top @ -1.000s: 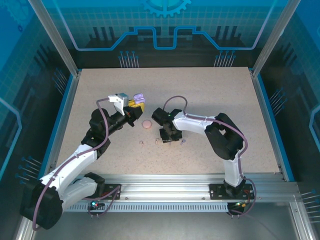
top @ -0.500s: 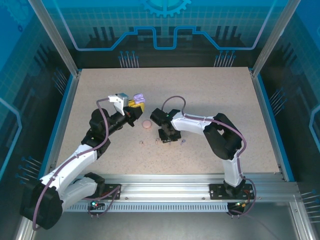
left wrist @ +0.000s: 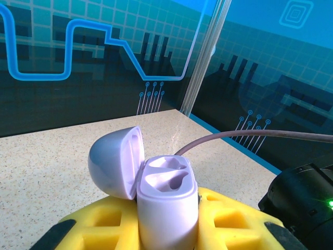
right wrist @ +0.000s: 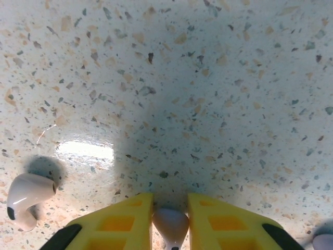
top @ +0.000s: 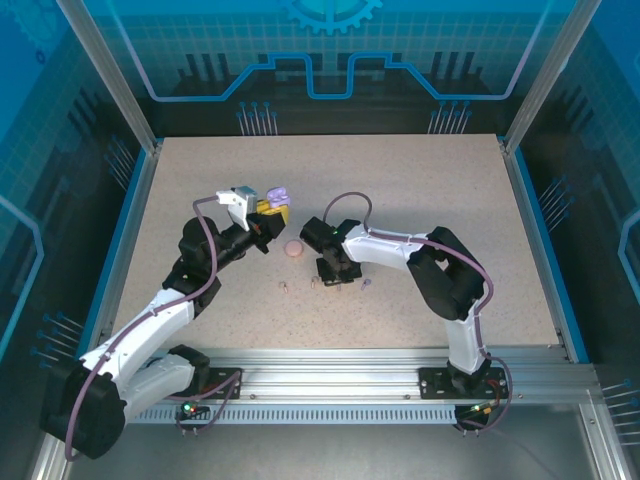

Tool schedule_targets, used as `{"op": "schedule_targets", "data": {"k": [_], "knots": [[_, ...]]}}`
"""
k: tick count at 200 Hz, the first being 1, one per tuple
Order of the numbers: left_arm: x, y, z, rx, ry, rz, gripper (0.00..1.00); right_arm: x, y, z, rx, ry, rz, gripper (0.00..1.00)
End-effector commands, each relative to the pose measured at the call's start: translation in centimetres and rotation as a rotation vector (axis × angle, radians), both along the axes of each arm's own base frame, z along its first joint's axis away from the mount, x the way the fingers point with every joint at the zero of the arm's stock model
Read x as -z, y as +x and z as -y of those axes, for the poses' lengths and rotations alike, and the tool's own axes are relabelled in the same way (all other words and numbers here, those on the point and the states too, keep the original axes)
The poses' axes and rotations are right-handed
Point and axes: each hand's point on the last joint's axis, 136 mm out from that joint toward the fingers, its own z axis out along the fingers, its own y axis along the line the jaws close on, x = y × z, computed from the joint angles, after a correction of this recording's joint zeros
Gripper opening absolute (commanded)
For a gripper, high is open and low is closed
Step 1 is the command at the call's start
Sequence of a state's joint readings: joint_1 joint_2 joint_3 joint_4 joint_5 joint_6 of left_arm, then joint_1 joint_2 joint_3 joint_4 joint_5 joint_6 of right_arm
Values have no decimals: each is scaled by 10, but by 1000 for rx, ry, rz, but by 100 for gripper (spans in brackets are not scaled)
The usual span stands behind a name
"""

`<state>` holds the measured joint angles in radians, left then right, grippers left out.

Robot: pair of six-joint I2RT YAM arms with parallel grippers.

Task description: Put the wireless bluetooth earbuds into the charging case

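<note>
Sitting inside right hand (right wrist: 170, 207): earbud (right wrist: 170, 225)

- No legible words, numbers, brand names or labels anywhere.
- Graphic marks only: half of a gear emblem (top: 331, 12), printed at top centre of the blue back panel (top: 200, 60) in the overhead view.
- Concentric rounded-square symbol (left wrist: 295, 14), upper right of the left wrist view, printed on a blue wall panel (left wrist: 260, 47).
</note>
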<state>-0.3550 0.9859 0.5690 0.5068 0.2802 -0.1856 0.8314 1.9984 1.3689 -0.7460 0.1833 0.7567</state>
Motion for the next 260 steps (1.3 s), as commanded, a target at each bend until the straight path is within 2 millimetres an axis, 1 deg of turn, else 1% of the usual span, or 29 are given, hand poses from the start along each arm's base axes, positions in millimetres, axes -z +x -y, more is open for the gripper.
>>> {"op": "schedule_targets", "data": {"k": [1, 30, 74, 105, 146, 172, 187, 207, 227, 260], "knots": [[-8, -4, -1, -4, -18, 35, 0, 14, -19, 4, -5, -32, -43, 21], [-8, -4, 0, -1, -21, 35, 0, 11, -18, 4, -4, -22, -34, 15], [-8, -4, 0, 2, -25, 33, 0, -6, -13, 1, -4, 16, 13, 14], [-9, -5, 1, 9, -26, 37, 0, -29, -7, 1, -2, 51, 69, 14], [-12, -9, 6, 32, -28, 54, 0, -70, 2, 5, 2, 121, 166, 14], [-16, -12, 11, 50, -31, 84, 0, -108, 9, 9, -3, 180, 249, 14], [-18, -13, 14, 64, -34, 99, 0, -135, 15, 11, -12, 224, 315, 14], [-21, -15, 20, 89, -36, 126, 0, -178, 24, 15, -26, 291, 414, 14], [-25, -17, 27, 116, -41, 164, 0, -225, 31, 21, -43, 354, 525, 14], [-30, -18, 39, 154, -36, 235, 0, -298, 39, 30, -71, 447, 689, 14]]}}
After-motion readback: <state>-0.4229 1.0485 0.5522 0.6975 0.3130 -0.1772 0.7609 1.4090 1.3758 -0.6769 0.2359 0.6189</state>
